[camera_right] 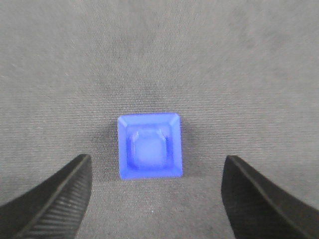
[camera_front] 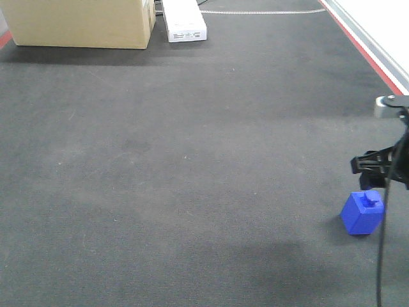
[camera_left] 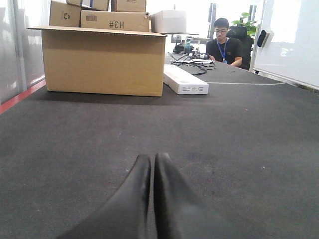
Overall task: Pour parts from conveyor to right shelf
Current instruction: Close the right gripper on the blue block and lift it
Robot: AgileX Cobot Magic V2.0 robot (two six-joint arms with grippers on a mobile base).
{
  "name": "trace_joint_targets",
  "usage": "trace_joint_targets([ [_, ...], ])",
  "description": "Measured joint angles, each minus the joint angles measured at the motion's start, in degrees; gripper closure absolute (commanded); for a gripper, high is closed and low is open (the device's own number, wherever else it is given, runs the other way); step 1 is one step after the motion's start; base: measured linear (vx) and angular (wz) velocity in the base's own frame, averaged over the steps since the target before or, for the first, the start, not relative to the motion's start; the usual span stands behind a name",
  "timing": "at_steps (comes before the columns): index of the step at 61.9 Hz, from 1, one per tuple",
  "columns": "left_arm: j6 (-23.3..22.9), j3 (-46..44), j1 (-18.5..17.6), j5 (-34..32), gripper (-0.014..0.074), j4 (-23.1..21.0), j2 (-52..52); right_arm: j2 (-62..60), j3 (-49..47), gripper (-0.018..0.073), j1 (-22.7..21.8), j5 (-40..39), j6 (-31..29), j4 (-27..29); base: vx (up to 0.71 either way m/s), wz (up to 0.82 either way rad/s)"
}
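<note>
One of the parts, a small royal-blue block point(camera_front: 362, 213) with its square stub facing up, lies on the dark felt conveyor point(camera_front: 192, 166) near the right side. My right gripper point(camera_front: 375, 179) hangs just above it. In the right wrist view the block point(camera_right: 149, 147) sits on the belt between and slightly ahead of the two black fingertips point(camera_right: 65, 194), and the right gripper point(camera_right: 157, 159) is open, wide apart, touching nothing. My left gripper point(camera_left: 152, 158) is shut with nothing in it, well above the belt. The right shelf is out of view.
A large cardboard box point(camera_front: 80, 22) and a long white box point(camera_front: 184, 19) rest at the far end of the belt. A red stripe point(camera_front: 367, 54) runs along the belt's right edge. A seated person point(camera_left: 224, 45) is behind the belt.
</note>
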Motion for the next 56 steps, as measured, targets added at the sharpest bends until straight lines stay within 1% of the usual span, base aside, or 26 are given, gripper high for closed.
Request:
trace_joint_targets([
  [18, 0.0, 0.0, 0.0, 0.0, 0.0603, 0.0, 0.0, 9.3, -3.9, 0.0031, 2.2, 2.1, 0.0, -1.2, 0.0, 0.0],
  [33, 0.0, 0.0, 0.0, 0.0, 0.0603, 0.0, 0.0, 14.5, -4.0, 0.0031, 2.2, 2.4, 0.2, -2.0, 0.0, 0.0],
  [38, 0.0, 0.0, 0.0, 0.0, 0.0603, 0.0, 0.0, 15.8, -4.0, 0.0046, 2.2, 2.3, 0.2, -2.0, 0.0, 0.0],
  [41, 0.0, 0.0, 0.0, 0.0, 0.0603, 0.0, 0.0, 16.6, -4.0, 0.0064, 2.2, 2.2, 0.2, -2.0, 0.0, 0.0],
  [45, 0.0, 0.0, 0.0, 0.0, 0.0603, 0.0, 0.0, 17.3, -4.0, 0.0122, 2.2, 1.9, 0.4, -2.0, 0.0, 0.0],
  [55, 0.0, 0.0, 0.0, 0.0, 0.0603, 0.0, 0.0, 17.4, -4.0, 0.0334, 2.2, 1.2, 0.7, -2.3, 0.0, 0.0],
  [56, 0.0, 0.0, 0.0, 0.0, 0.0603, 0.0, 0.0, 17.4, -4.0, 0.0366, 2.2, 1.2, 0.9, -2.3, 0.0, 0.0],
])
